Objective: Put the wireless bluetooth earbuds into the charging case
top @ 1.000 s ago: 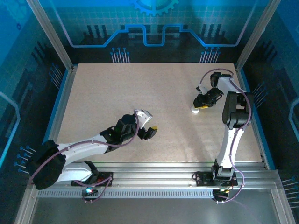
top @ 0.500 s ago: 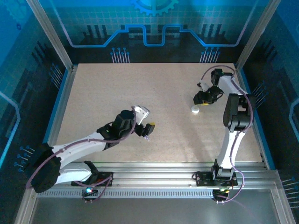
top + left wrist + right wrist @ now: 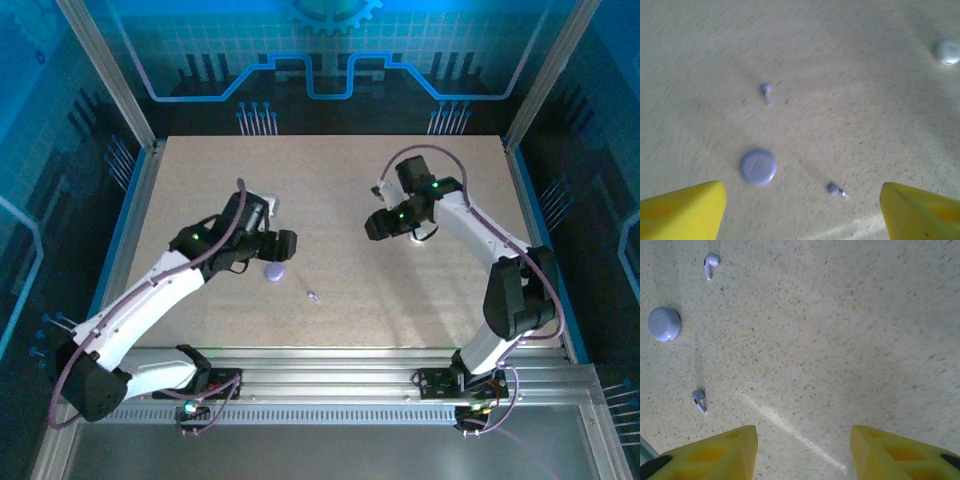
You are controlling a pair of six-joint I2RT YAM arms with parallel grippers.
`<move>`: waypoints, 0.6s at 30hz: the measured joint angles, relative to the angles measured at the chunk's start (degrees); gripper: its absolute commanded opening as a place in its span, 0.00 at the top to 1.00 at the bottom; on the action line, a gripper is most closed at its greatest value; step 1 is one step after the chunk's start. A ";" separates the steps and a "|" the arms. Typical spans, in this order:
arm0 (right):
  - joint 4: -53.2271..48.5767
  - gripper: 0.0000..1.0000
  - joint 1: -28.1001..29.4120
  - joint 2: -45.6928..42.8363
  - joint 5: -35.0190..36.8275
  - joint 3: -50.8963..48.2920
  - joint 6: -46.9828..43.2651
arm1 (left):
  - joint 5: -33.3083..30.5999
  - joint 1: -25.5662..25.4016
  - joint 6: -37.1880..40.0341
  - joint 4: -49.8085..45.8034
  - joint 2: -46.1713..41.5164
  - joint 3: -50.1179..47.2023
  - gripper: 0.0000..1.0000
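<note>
The table (image 3: pixel 340 190) had a pale, speckled top, and a round lavender case (image 3: pixel 274 271) lay flat on it, left of the middle. One lavender earbud (image 3: pixel 312 296) lay near that case, to its right and toward the table's near edge. A second earbud (image 3: pixel 765 91) lay near the case on its far-edge side, neither bud touching it. A round white case (image 3: pixel 947 51) lay well apart from the lavender case, off toward the right side of the table.
</note>
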 measured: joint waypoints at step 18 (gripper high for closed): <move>21.03 0.41 10.73 -10.88 5.84 -19.06 22.18 | 2.56 1.55 -40.30 -12.63 11.17 1.84 0.24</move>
